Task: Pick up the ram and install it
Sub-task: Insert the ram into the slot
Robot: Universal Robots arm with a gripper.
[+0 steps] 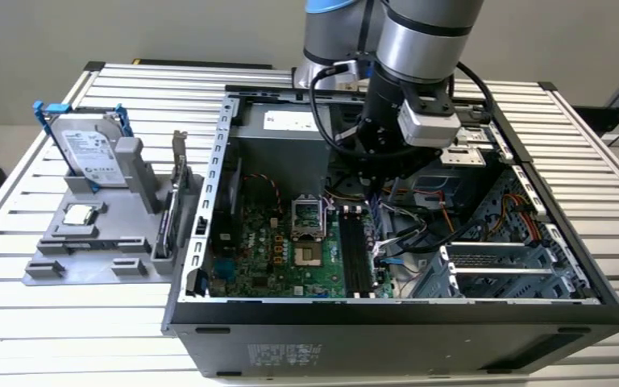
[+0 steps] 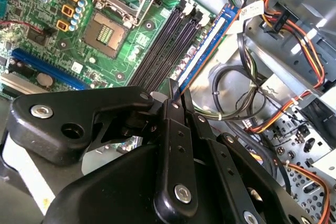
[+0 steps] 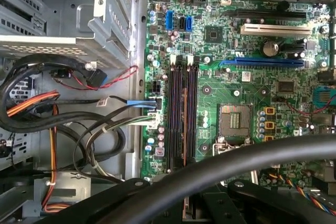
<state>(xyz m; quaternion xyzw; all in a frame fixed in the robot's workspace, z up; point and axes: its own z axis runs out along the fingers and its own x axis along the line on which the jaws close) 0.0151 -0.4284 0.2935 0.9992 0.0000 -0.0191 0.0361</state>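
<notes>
The ram [image 2: 210,40] is a thin blue stick held on edge in the air above the long black slots [image 2: 163,51], beside the cable bundle. My gripper [image 2: 177,90] is shut on its near end, with the black fingers [image 2: 170,103] pinched close together over the top edge. In the first wrist view the ram [image 3: 185,124] shows edge-on as a thin line over the slots [image 3: 176,114]. It is not seated yet. In the exterior view the gripper [image 1: 372,193] reaches down into the open computer case, just above the slots [image 1: 355,250].
Loose cables [image 2: 231,93] crowd the slot's outer side. The CPU socket [image 2: 107,32] lies on the other side. A drive cage [image 3: 63,9] stands beyond the cables. At the exterior view's left, a grey holder [image 1: 105,234] carries a hard drive [image 1: 89,149] and an upright card [image 1: 177,185].
</notes>
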